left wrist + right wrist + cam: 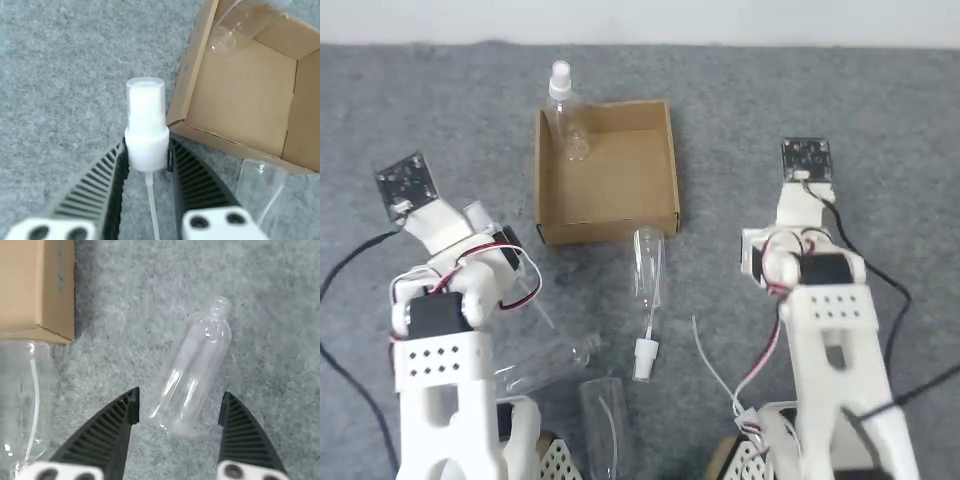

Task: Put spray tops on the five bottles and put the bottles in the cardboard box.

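Note:
My left gripper (146, 146) is shut on a white spray top (146, 125), whose thin tube hangs down between the fingers, just off the near left corner of the cardboard box (187, 80). My right gripper (180, 395) is open above a clear uncapped bottle (195, 375) lying on the carpet, one finger on each side, apart from it. In the high view a capped bottle (566, 112) leans over the far left wall of the box (670, 165). Another capped bottle (648, 285) lies in front of the box.
Two more clear bottles (548, 358) (604, 425) lie near the left arm's base. The box corner (40, 290) and a further bottle (20, 390) show beside my right gripper. Grey carpet covers the table; black cables (712, 368) trail by the right arm.

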{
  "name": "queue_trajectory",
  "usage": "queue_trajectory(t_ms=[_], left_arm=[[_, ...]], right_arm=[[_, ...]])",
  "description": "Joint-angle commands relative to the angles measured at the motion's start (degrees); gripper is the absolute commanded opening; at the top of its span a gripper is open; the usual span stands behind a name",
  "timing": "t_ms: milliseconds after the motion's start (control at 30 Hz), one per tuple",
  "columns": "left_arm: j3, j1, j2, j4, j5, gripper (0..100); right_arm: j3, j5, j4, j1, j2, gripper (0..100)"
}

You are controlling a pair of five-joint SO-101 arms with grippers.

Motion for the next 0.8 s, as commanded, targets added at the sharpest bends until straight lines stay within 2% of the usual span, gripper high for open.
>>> queue_trajectory(t_ms=[0,167,567,767], left_arm=[[0.3,0.1,-1.8,-2.0,0.4,1],[0.6,0.1,-1.8,-2.0,0.4,1],[0.7,0.1,-1.8,-2.0,0.3,1],[0.7,0.1,-1.8,-1.9,0.2,1]], right_arm=[[-6.7,-0.9,0.1,2.0,5.1,21.7],[-11.8,-4.1,0.2,4.9,12.7,21.7],[-20.9,-4.6,0.1,4.4,25.7,21.7],[-25.8,-7.5,0.1,4.8,33.0,21.7]])
